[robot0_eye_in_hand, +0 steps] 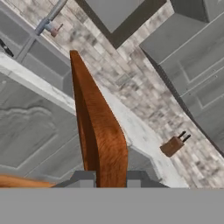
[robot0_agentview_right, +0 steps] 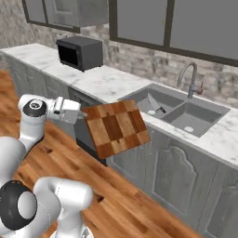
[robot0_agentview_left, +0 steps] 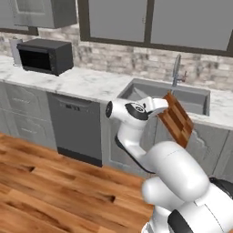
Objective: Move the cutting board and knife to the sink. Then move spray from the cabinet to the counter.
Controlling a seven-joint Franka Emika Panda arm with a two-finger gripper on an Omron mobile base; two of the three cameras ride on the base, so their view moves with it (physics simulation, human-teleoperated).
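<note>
My gripper [robot0_agentview_right: 82,114] is shut on one edge of the cutting board [robot0_agentview_right: 116,128], a checkered brown wooden board held in the air in front of the sink's cabinet doors, at about counter height. In the left base view the cutting board [robot0_agentview_left: 177,120] hangs tilted beside the gripper [robot0_agentview_left: 164,109]. Seen edge-on in the hand view, the cutting board [robot0_eye_in_hand: 98,127] rises from between the fingers of the gripper [robot0_eye_in_hand: 105,177]. The knife [robot0_agentview_right: 154,105] lies in the left basin of the sink [robot0_agentview_right: 209,122]. The spray is out of view.
The white marble counter [robot0_agentview_left: 86,82] carries a black microwave [robot0_agentview_left: 45,55] at the left. A faucet [robot0_agentview_left: 176,68] stands behind the sink [robot0_agentview_left: 195,102]. A dishwasher [robot0_agentview_left: 75,127] sits left of the sink. Grey wall cabinets [robot0_agentview_left: 118,18] hang above. A small brown block [robot0_eye_in_hand: 173,145] sits against the brick wall above the counter.
</note>
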